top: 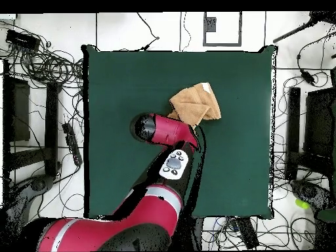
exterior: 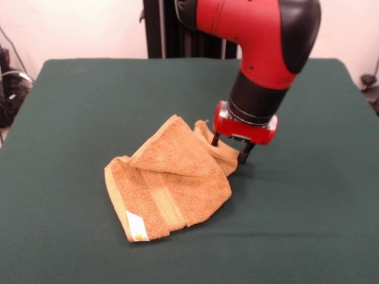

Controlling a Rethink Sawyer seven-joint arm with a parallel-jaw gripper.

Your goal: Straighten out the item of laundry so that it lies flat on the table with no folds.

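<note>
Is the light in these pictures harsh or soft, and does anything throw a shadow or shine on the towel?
Front view: soft, even light; the towel casts only a faint shadow on the table, and the arm's red shell shows gentle highlights above the gripper. Overhead view: flat light, no glare on the green cloth; the arm hides part of the towel.
</note>
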